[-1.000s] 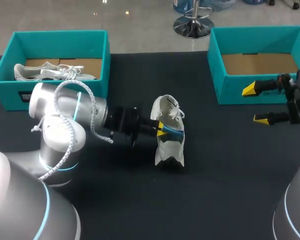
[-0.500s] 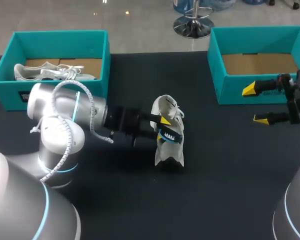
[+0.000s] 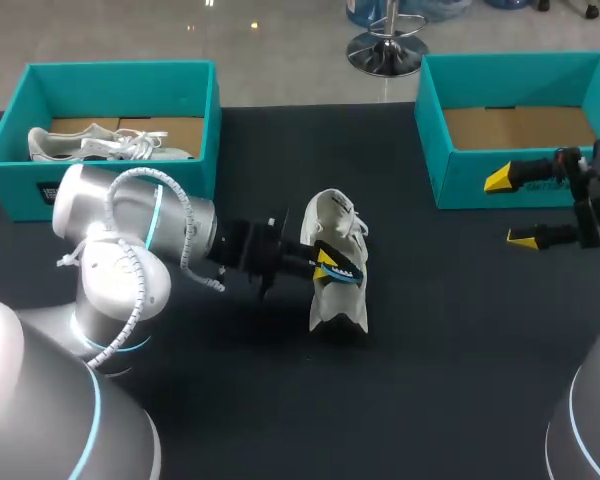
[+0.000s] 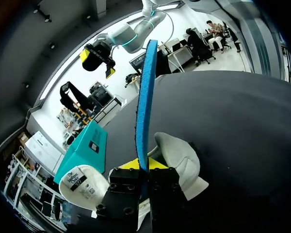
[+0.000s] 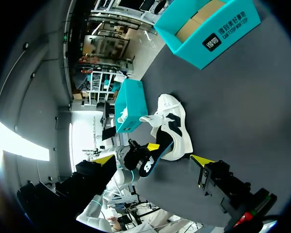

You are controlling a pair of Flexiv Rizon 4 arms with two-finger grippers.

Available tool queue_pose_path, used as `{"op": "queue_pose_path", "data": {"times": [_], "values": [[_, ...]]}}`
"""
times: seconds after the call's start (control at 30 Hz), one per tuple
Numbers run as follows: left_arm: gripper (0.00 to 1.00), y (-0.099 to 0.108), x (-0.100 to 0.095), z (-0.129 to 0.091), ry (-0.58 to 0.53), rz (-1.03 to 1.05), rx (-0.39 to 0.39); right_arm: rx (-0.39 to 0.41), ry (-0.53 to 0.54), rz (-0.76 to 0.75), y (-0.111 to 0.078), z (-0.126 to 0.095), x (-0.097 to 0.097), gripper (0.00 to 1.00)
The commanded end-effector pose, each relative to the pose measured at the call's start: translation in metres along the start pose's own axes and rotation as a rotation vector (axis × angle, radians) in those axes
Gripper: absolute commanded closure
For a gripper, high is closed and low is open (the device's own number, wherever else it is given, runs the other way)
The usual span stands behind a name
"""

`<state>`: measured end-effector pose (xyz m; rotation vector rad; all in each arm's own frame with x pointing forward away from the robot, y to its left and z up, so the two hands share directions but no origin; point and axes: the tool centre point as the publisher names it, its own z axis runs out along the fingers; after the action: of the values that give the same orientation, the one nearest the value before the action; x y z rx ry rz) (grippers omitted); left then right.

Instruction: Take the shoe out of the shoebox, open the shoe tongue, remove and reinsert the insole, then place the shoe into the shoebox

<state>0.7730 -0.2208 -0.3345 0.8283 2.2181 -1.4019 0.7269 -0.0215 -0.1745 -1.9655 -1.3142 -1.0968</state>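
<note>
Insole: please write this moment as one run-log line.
left gripper shut on insole | insole by shoe | shoe on table | right gripper open

Even, bright light from above. The dark surface (image 3: 460,330) looks matte; the shoe (image 3: 338,295) and left arm (image 3: 120,230) cast soft shadows on it.

My left fingers (image 4: 120,188) pinch the blue insole (image 4: 146,97) from both sides, and it stands edge-on straight ahead of them. Just under them the white shoe (image 4: 178,154) lies on the dark worktop (image 4: 233,131), with a teal shoebox (image 4: 85,149) near it.
</note>
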Motion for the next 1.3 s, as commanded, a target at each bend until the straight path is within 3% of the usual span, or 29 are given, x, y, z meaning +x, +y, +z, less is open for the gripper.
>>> {"op": "queue_pose_path", "data": {"times": [0.03,0.3,0.5,0.53,0.57,0.6,0.73,0.93,1.03,1.3], "values": [[1.00,0.004,-0.010,0.015,0.014,0.003,-0.024,-0.002,-0.004,0.002,-0.001,0.000,0.000,0.00],[1.00,0.014,-0.017,0.012,-0.026,0.002,-0.045,-0.002,-0.004,0.002,-0.001,0.000,0.000,0.00],[1.00,0.010,-0.011,0.003,-0.042,0.000,-0.044,-0.002,-0.004,0.002,-0.001,0.000,0.000,0.00],[0.96,0.008,-0.010,0.002,-0.041,0.002,-0.036,-0.002,-0.004,0.002,-0.001,0.000,0.000,0.00],[0.85,0.006,-0.009,0.001,-0.042,0.003,-0.034,-0.002,-0.004,0.002,-0.001,0.000,0.000,0.00],[0.80,0.003,-0.007,-0.001,-0.043,0.003,-0.031,-0.002,-0.004,0.002,-0.001,0.000,0.000,0.00],[0.78,-0.004,-0.002,-0.006,-0.046,0.009,-0.017,-0.002,-0.004,0.002,-0.001,0.000,0.000,0.00],[0.85,-0.005,0.000,-0.003,-0.037,0.016,-0.014,-0.002,-0.004,0.002,-0.001,0.000,0.000,0.00],[1.00,-0.002,0.000,0.003,-0.025,0.023,-0.026,-0.002,-0.004,0.002,-0.001,0.000,0.000,0.00],[1.00,0.009,-0.010,0.016,-0.013,0.093,-0.085,-0.002,-0.004,0.002,-0.001,0.000,0.000,0.00]]}}
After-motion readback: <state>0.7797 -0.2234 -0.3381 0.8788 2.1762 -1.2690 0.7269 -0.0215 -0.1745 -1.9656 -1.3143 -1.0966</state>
